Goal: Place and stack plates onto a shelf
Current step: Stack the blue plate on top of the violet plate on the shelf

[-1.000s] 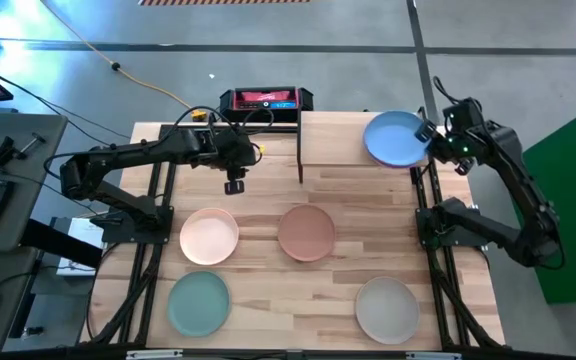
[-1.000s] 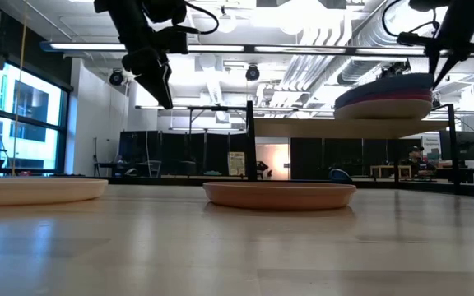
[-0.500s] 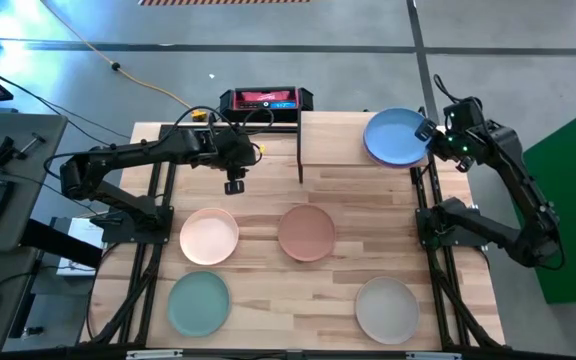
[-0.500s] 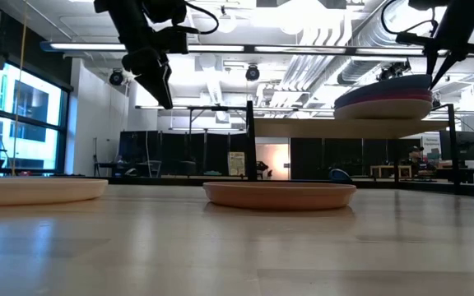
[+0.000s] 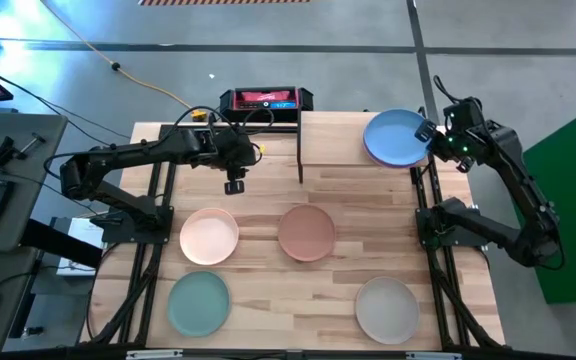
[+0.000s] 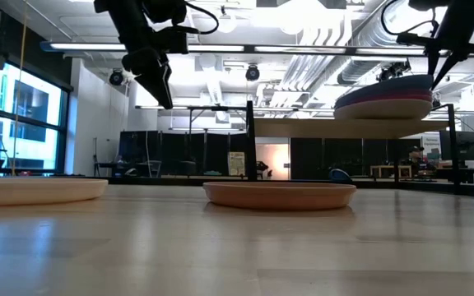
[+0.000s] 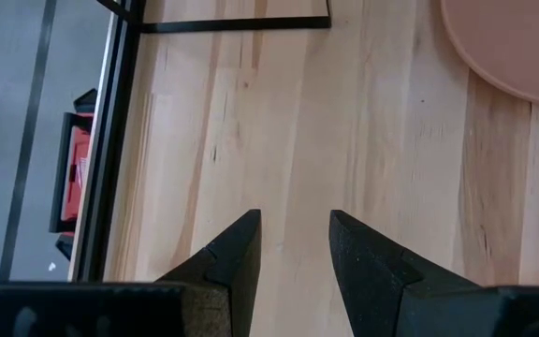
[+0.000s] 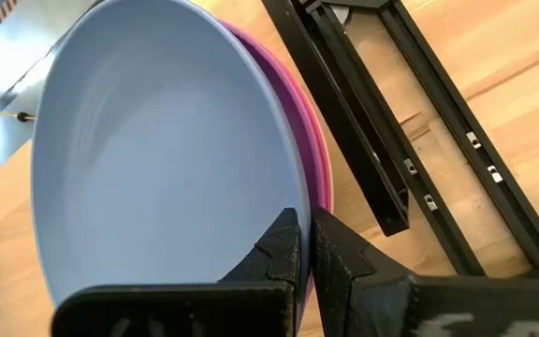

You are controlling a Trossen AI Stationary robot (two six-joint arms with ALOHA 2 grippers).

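We see a light wooden plank worktop (image 5: pixel 268 300) carrying peach (image 5: pixel 209 236), terracotta (image 5: pixel 306 232), mint (image 5: pixel 199 303) and beige (image 5: pixel 386 309) round plates. On it, the small raised light-wood shelf (image 5: pixel 333 138) bears a plate stack topped by a blue plate (image 5: pixel 395 137).

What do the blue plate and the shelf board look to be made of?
Blue plate: probably matte ceramic or melamine, since its surface is even with only soft highlights; I can't tell which. Shelf board: light wood, with the same pale colour as the tabletop, on thin black legs, likely metal.

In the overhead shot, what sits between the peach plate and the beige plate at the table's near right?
The terracotta plate lies partway between the peach plate and the beige plate, a little off the straight line; otherwise bare wood. This shows in the high view.
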